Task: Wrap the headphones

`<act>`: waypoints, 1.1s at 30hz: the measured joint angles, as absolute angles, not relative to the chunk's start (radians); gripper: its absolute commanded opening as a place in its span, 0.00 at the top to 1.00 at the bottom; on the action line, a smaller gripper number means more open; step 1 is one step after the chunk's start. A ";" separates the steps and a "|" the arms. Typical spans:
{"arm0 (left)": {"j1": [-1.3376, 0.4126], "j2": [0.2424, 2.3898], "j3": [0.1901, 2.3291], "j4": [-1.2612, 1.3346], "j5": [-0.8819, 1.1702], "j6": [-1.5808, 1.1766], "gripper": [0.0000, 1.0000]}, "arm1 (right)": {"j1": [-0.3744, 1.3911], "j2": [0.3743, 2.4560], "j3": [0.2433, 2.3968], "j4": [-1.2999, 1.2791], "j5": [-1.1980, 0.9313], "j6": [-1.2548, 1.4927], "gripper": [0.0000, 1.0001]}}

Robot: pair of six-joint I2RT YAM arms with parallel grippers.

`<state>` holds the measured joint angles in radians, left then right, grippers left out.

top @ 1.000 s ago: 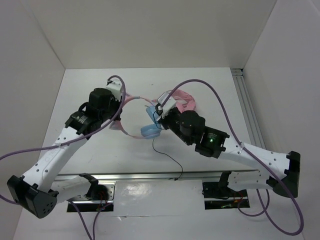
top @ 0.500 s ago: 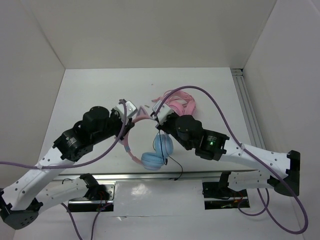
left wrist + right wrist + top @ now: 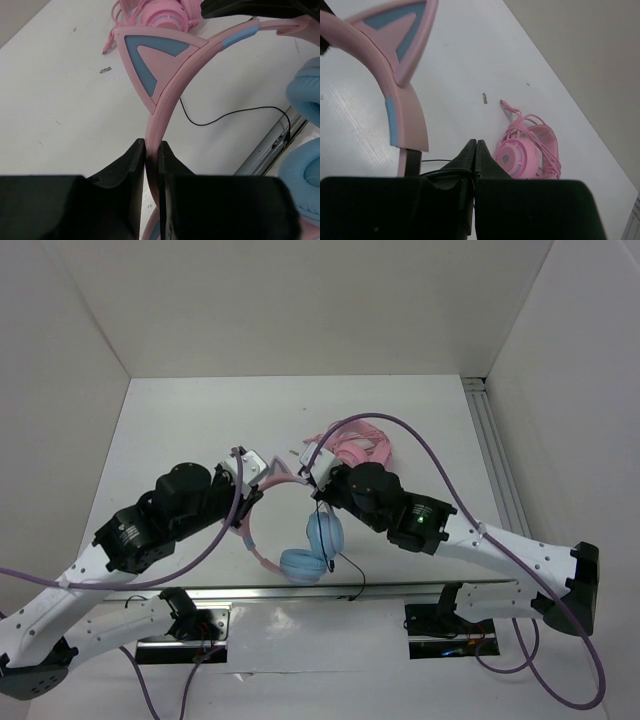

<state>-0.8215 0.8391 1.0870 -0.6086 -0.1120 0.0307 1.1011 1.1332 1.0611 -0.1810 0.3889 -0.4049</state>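
The headphones (image 3: 325, 533) hang between my two grippers, their light blue ear cups low near the table's front edge. My left gripper (image 3: 264, 476) is shut on the pink headband (image 3: 165, 95) just below a cat ear (image 3: 152, 55); both ear cups (image 3: 305, 95) show at the right of the left wrist view. My right gripper (image 3: 316, 483) is shut, and the thin black cable (image 3: 442, 172) loops over one finger into the closed jaws (image 3: 475, 145). The same cat ear (image 3: 400, 30) stands at its upper left. The loose cable (image 3: 352, 575) trails to the front rail.
All-pink headphones (image 3: 358, 448) with a wound pink cable lie behind my right gripper, also in the right wrist view (image 3: 527, 150). A metal rail (image 3: 300, 592) runs along the front edge and another (image 3: 495, 460) along the right. White walls enclose the table.
The left gripper has moved toward the front edge. The ear cups have swung down and now hang lower. The left arm has drawn back toward its base.
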 measured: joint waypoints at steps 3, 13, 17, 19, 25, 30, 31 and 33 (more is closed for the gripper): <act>-0.820 0.800 1.090 -0.616 -0.127 0.037 1.00 | 1.069 1.151 1.062 -0.184 0.333 -0.405 1.00; -0.819 0.777 1.094 -0.624 -0.125 0.052 1.00 | 0.976 1.184 1.074 -0.207 0.083 -0.383 1.00; -0.819 0.742 1.094 -0.619 -0.109 0.051 1.00 | 0.951 1.200 1.104 -0.212 -0.052 -0.374 0.96; -0.819 0.722 1.094 -0.615 -0.105 0.051 1.00 | 0.942 1.213 1.133 -0.216 -0.131 -0.368 0.91; -0.826 0.688 1.094 -0.561 -0.057 0.044 1.00 | 0.896 1.232 1.159 -0.179 -0.326 -0.338 0.90; -0.836 0.677 1.094 -0.546 -0.056 0.021 1.00 | 0.885 1.263 1.149 -0.096 -0.389 -0.298 0.86; -0.837 0.672 1.094 -0.544 -0.059 0.017 1.00 | 0.885 1.267 1.141 -0.074 -0.396 -0.285 0.83; -0.840 0.664 1.094 -0.532 -0.067 0.011 1.00 | 0.883 1.272 1.113 -0.021 -0.412 -0.258 0.69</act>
